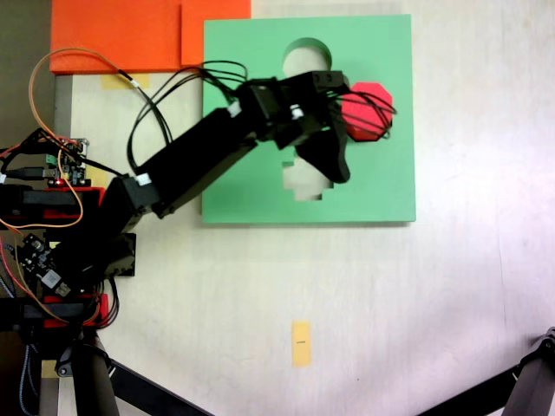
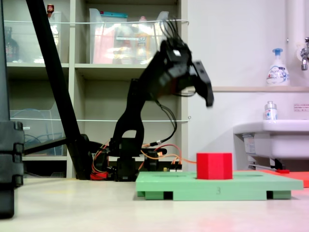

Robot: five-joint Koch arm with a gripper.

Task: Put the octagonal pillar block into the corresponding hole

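The red octagonal pillar block (image 1: 371, 113) (image 2: 214, 166) stands upright on the right part of the green foam board (image 1: 381, 191) (image 2: 183, 186). The corresponding hole is hidden under or around it; I cannot tell how deep the block sits. The round cutout (image 1: 305, 57) and the cross-shaped cutout (image 1: 305, 184) lie bare to its left. My gripper (image 1: 347, 130) (image 2: 200, 99) hangs open well above the board, just left of the block in the top view. It touches nothing, and one long finger (image 2: 207, 89) points down.
Orange foam sheets (image 1: 130, 35) lie beyond the board's far left corner. The arm's base and wiring (image 1: 52, 199) sit at the table's left edge. A yellow tape mark (image 1: 301, 342) is on the table, tripod legs (image 1: 529, 381) cross the near corners, and a sink (image 2: 270, 137) stands behind.
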